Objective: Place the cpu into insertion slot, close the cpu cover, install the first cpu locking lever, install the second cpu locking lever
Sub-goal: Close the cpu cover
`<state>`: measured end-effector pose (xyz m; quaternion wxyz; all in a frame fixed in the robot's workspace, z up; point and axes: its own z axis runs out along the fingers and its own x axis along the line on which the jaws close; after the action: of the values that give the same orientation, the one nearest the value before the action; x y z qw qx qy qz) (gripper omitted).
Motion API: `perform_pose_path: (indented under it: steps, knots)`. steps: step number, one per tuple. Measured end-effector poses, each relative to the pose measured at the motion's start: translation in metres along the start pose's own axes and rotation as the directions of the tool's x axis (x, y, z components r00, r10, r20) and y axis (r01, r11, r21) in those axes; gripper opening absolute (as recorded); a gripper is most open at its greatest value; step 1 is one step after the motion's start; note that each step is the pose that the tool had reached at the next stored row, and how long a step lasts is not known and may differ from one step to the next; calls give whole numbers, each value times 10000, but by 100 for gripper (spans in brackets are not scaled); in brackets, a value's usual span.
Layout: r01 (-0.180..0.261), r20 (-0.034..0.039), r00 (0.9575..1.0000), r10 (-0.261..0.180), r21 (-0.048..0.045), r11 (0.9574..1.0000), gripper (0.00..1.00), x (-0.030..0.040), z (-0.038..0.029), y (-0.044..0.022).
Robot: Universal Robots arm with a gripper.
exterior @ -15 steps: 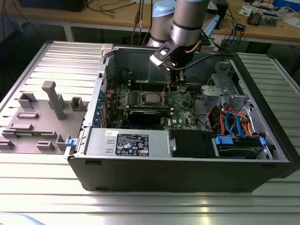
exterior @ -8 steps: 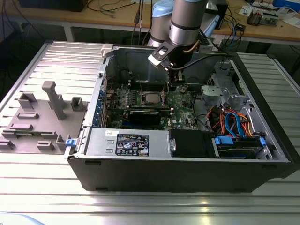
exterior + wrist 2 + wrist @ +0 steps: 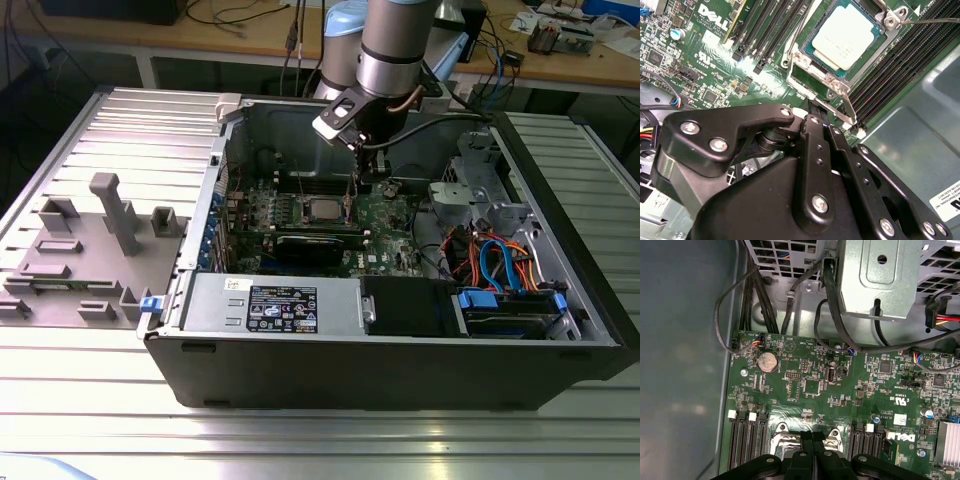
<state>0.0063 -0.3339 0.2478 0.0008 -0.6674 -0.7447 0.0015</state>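
cpu [image 3: 847, 37] seated in insertion slot [image 3: 871, 56], cpu cover [image 3: 807, 65] raised beside it. The fingers [image 3: 804, 442] are pressed together, empty, just beside the cpu cover's edge. Risk: tip slips off the springy wire and gouges the motherboard [image 3: 715, 65].

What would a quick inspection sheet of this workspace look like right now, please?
Surface: slatted metal table carrying an open computer case.
Job's things: cpu lies flat on the green board, the cpu cover raised beside it.
Clutter: grey plastic fixtures on the table, at the exterior view's left of the case.
Grippers: gripper shut, tips close beside the cpu cover's edge.
Cables: black cables run along the board's edge; orange and blue cables inside the case.
Surroundings: wooden bench with wires behind the case.
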Motion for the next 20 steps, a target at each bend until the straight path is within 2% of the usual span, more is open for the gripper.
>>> perform_pose_path:
  steps: [20]
  knots:
    - [0,0,10000,0,0,10000,11,5,0,-45]
